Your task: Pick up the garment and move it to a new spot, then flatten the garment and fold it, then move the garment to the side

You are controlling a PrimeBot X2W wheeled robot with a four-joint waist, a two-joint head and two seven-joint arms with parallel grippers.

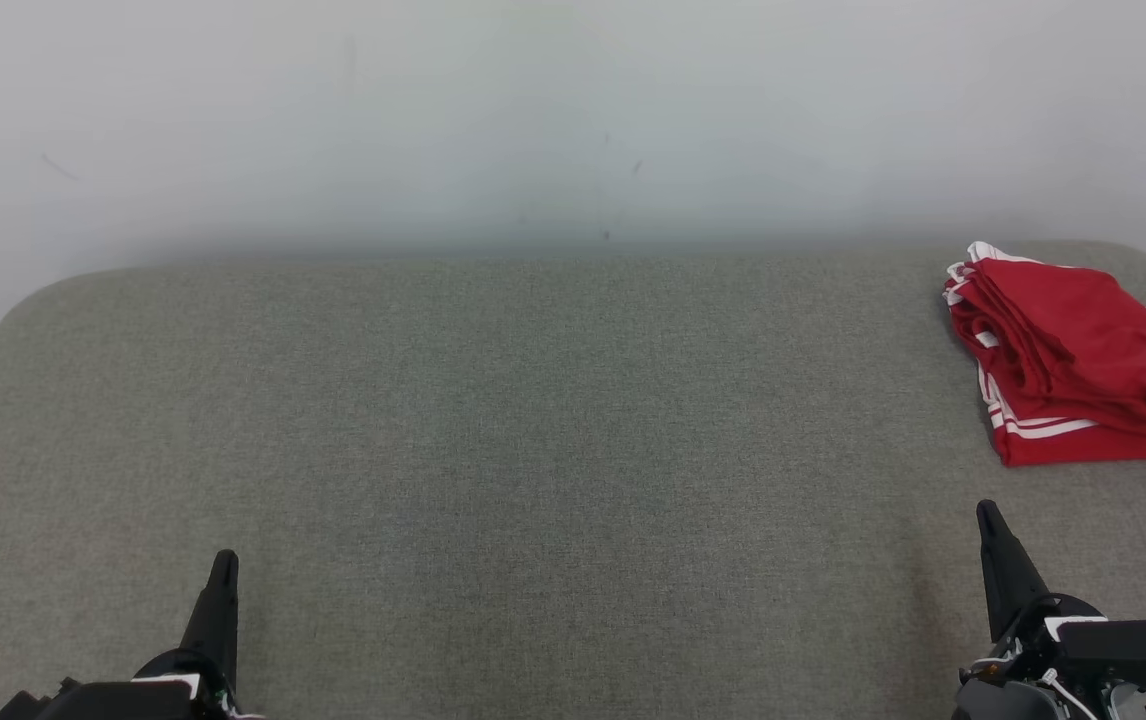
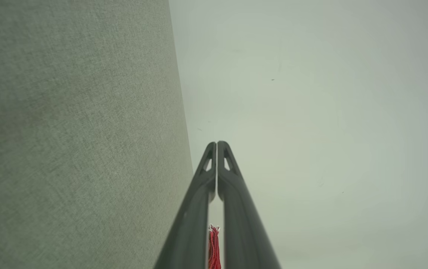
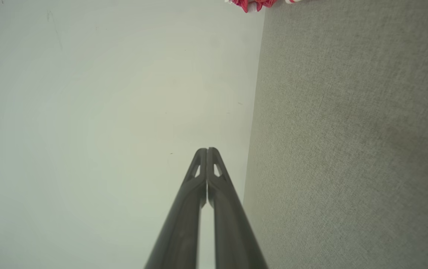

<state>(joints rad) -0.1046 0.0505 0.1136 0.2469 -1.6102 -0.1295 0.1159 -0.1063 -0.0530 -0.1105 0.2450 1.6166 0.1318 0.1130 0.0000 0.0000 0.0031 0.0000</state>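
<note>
The garment [image 1: 1083, 365] is spotted on the bench [image 1: 533, 430], right up at the bench's far right corner, its outer part cut off by the edge of the head view. It is red, trimmed with white stripes, and is laid in a folded, slightly rumpled stack. Several layered edges are turned toward the bench's middle. It is kept clear of both pincers.

The left pincer [image 1: 224, 562] is held over the bench's near left edge, well apart from the garment. In the left wrist view its two dark fingers [image 2: 195, 209] are seen pressed tip to tip. It is fully closed, and nothing is gripped. A thin slip of red is glimpsed through the narrow gap lower down between the fingers. That appears to be the garment itself, seen far across the bench rather than caught in the grip.

The right pincer [image 1: 989, 515] is held over the bench's near right edge, on the near side of the garment and apart from it. Its fingers [image 3: 225, 224] are likewise brought together at the tips, closed on nothing. In the right wrist view, a scrap of red and white is caught where the bench's far edge meets the pale wall [image 1: 573, 120].
</note>
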